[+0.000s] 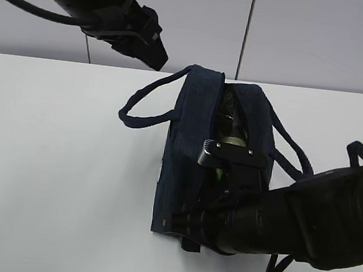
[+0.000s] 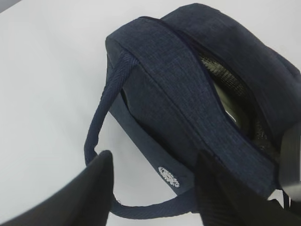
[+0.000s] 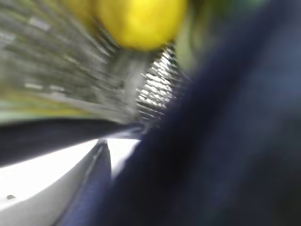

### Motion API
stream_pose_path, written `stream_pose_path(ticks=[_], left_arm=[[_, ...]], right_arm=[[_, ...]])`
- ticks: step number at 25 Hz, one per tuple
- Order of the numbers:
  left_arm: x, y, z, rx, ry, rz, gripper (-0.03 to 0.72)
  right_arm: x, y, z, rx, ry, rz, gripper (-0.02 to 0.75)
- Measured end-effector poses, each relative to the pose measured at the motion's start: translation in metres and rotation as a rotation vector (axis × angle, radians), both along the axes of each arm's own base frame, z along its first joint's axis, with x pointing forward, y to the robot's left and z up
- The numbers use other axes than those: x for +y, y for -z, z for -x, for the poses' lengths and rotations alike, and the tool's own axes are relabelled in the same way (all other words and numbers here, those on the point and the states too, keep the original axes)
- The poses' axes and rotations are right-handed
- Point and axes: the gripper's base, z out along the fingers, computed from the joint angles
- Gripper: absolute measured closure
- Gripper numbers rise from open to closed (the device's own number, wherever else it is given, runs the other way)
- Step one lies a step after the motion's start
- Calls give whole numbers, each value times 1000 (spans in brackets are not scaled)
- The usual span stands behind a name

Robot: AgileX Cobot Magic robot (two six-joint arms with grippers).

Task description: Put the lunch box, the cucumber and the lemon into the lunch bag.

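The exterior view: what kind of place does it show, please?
Probably a lab or test bench, not a home kitchen: a bare white table, plain pale wall panels behind, and two black robot arms working over a navy lunch bag.

bag (image 2: 188,99): dark navy woven fabric, small white emblem on its side
lining (image 2: 225,77): silvery, fine grid texture
lemon (image 3: 138,21): bright yellow
table (image 1: 50,162): plain white
arms (image 1: 314,226): black
wall (image 1: 307,32): pale grey
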Motion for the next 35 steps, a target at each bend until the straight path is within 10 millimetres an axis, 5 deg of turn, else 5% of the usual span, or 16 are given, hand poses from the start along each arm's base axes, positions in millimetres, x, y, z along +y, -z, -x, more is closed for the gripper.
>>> stream_pose_path(ticks=[8, 21, 35], left_arm=[[0, 0, 0, 5, -1, 8, 305], [0, 0, 1, 10, 1, 5, 305], [0, 0, 1, 13, 2, 3, 305]], right_arm=[[-1, 2, 0, 4, 11, 8, 426], [0, 2, 0, 4, 1, 4, 729], [9, -1, 6, 41, -78, -88, 738]])
